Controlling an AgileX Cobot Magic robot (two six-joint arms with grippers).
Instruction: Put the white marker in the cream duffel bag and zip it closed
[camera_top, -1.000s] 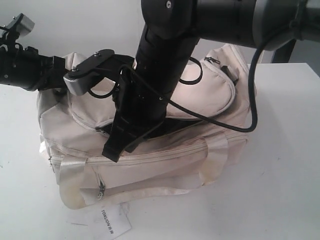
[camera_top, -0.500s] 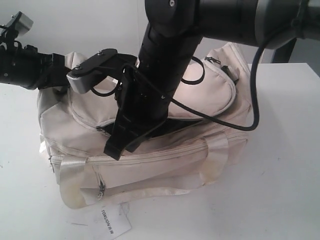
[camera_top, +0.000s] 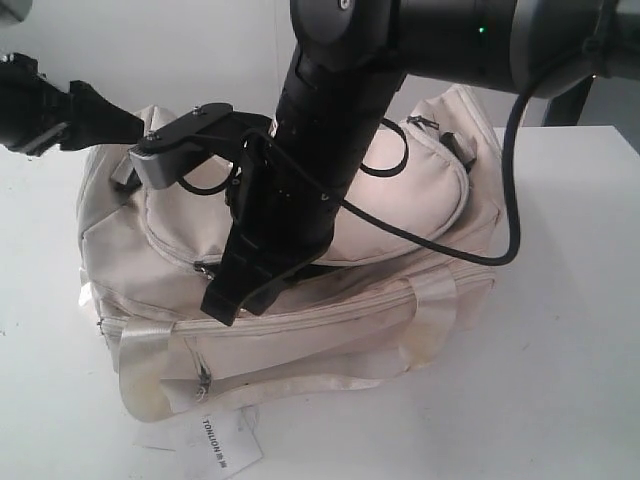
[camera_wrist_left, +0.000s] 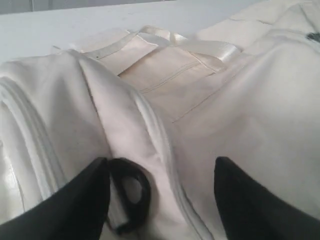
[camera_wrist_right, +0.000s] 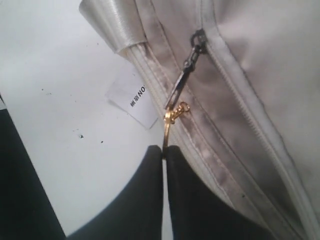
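Right fingers (camera_wrist_right: 195, 200) pinch gold zip pull (camera_wrist_right: 169, 125) of cream duffel bag (camera_wrist_right: 280, 60) (paper tag (camera_wrist_right: 132, 100) nearby); left fingers (camera_wrist_left: 250, 200) spread.

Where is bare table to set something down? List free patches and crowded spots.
Free: the broad stretch of table right of the cream duffel bag; the front strip right of the paper tag. Narrower: the table left of the bag. Crowded: above the bag, where the right tool pinches the zip pull and the left tool stands at its end.
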